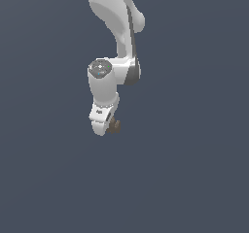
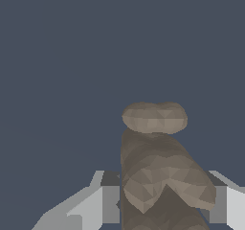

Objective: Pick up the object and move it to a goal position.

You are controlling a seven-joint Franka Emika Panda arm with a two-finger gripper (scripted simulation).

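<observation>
The hand [image 1: 110,127] is clamped on the lumpy brown object [image 2: 158,171], pinching its knobby sides. My guess: those rounded bumps give poor contact, so a quick swing toward the goal could twist it loose.

A plain dark slate-blue surface [image 1: 194,178] fills both views, uniform throughout.

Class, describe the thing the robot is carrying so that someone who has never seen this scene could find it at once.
Start at the white arm against the plain dark grey-blue background and follow it down to its gripper. Between the fingers sits the object, small, brown and lumpy with rounded knobs. It is the only brown thing there; everything around it is white or grey.
</observation>
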